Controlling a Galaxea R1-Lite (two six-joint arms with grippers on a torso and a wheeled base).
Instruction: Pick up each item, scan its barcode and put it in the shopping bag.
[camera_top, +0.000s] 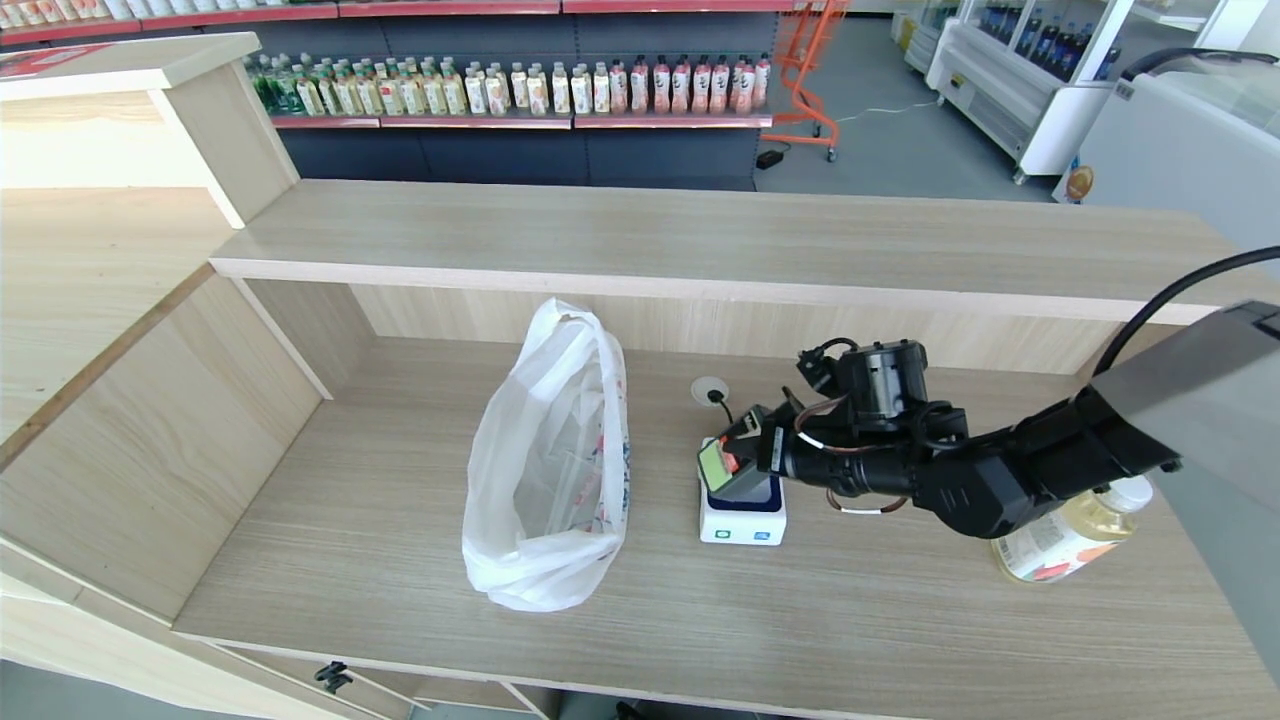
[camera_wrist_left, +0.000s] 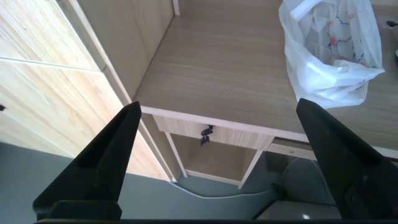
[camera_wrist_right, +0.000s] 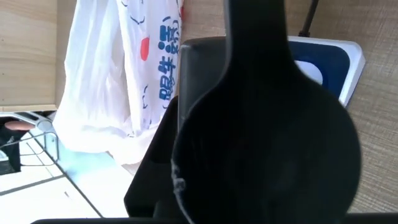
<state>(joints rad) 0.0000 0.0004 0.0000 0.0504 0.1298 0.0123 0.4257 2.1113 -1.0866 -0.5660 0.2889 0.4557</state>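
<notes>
The left claw (camera_wrist_left: 217, 109) hangs released, its 2 fingers (camera_wrist_left: 99, 168) spread wide, out past the near edge of the tabletop (camera_top: 850, 620); a small key lock (camera_wrist_left: 206, 132) sits in the panel under that edge.

In the lower right of the head frame a bottle (camera_top: 1060, 540) of yellowish liquid with a white cap stands on the tabletop, partly behind the right arm. At the centre left stands the white plastic shopping bag (camera_top: 550, 470), its mouth open upward and its sides slumped, with red and blue print on the plastic.

Just to the right of the bag, apart from it, sits a white scanner (camera_top: 742, 522) with a blue top. The right claw (camera_top: 735, 460) is directly above it, clenched on a small pack (camera_top: 714, 465) with a green face; the pack is right over the blue top, and I cannot tell whether they touch.

Just beyond the scanner a cable enters a round grommet (camera_top: 710, 390) in the tabletop. Behind that runs a raised wooden ledge (camera_top: 700, 235). Farther off, at the top of the frame, a shop shelf carries a row of drink bottles (camera_top: 520, 88), and a white chest freezer (camera_top: 1010, 80) stands at the upper right.
</notes>
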